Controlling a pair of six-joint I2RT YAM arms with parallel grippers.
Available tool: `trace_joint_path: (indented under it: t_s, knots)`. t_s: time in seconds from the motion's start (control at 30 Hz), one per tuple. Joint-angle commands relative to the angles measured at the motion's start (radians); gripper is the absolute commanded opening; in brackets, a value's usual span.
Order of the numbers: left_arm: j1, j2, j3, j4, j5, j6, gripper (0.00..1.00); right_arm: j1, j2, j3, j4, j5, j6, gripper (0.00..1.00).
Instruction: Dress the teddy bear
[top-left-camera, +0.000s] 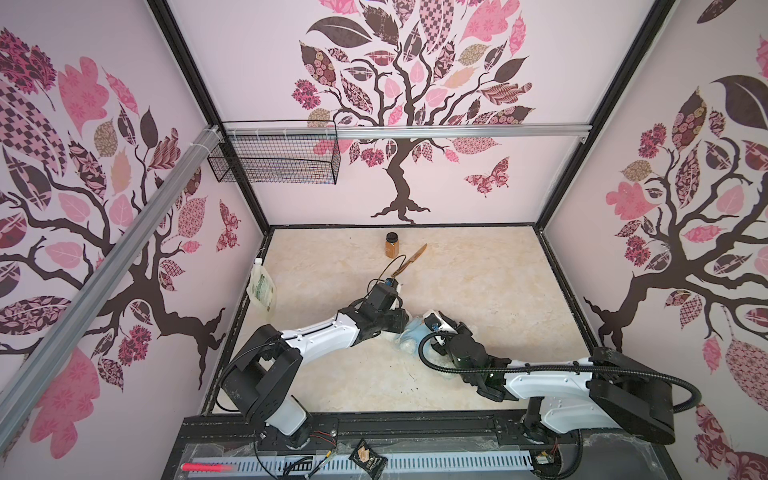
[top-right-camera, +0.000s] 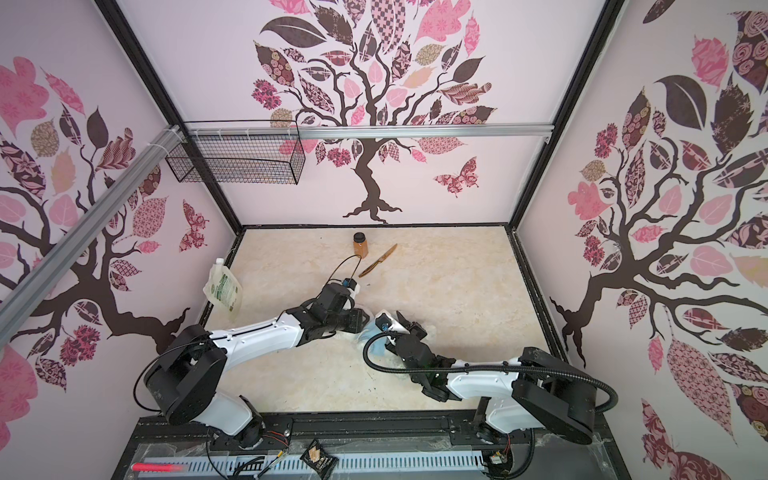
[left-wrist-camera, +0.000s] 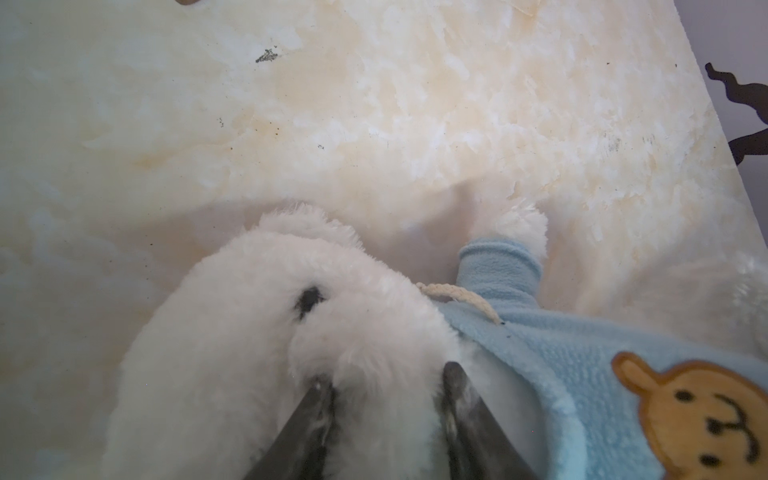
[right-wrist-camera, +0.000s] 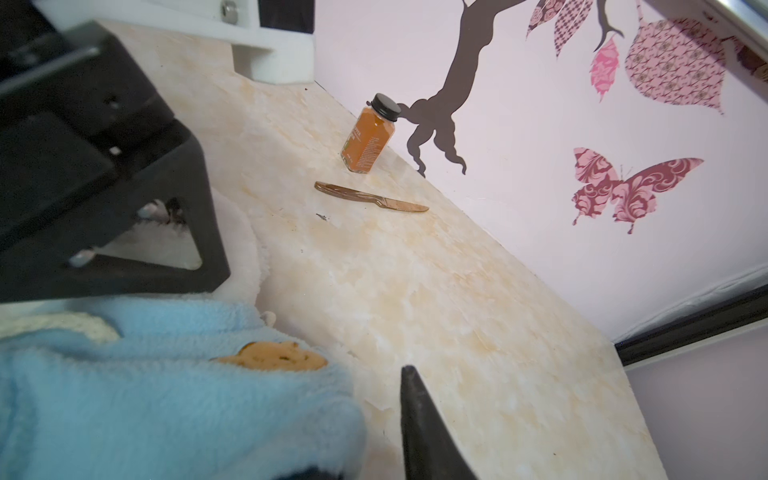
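The teddy bear (left-wrist-camera: 249, 311) lies near the middle of the table (top-left-camera: 478, 291), mostly hidden under both wrists in both top views. It is fluffy and white, with a dark eye (left-wrist-camera: 309, 299). It wears a light blue fleece shirt (left-wrist-camera: 582, 353) with a tan bear-face print (left-wrist-camera: 698, 415). One white paw (left-wrist-camera: 523, 224) sticks out of a sleeve (left-wrist-camera: 498, 266). My left gripper (left-wrist-camera: 386, 374) is shut on the fur of the bear's head. My right gripper (right-wrist-camera: 376, 399) is at the shirt's edge. One finger (right-wrist-camera: 415, 415) shows over bare table and the shirt (right-wrist-camera: 166, 395) covers the other.
A spice jar (top-left-camera: 391, 245) and a brown knife (top-left-camera: 411, 259) lie at the back of the table. A pouch (top-left-camera: 262, 289) leans at the left wall. A wire basket (top-left-camera: 274, 160) hangs on the rail. A small packet (top-left-camera: 368, 459) and a red marker (top-left-camera: 208, 466) sit on the front ledge.
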Motion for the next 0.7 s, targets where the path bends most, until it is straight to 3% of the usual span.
trace_joint_path:
  t_s: [0.0, 0.17, 0.37, 0.5, 0.67]
  knots:
    - [0.000, 0.049, -0.022, -0.131, 0.009, 0.007, 0.43, -0.003, -0.029, 0.002, 0.097, 0.118, -0.004, 0.23]
    - [0.000, 0.054, -0.021, -0.134, -0.001, 0.012, 0.43, -0.004, -0.053, -0.005, 0.053, 0.149, 0.041, 0.20]
    - [0.000, 0.065, -0.017, -0.136, -0.002, 0.014, 0.43, -0.007, -0.146, -0.012, -0.096, 0.154, 0.180, 0.18]
    - [0.002, 0.065, -0.018, -0.137, -0.006, 0.013, 0.42, -0.042, -0.274, -0.007, -0.319, 0.081, 0.335, 0.19]
    - [0.002, 0.064, -0.015, -0.139, -0.006, 0.016, 0.42, -0.124, -0.447, 0.007, -0.571, -0.106, 0.482, 0.20]
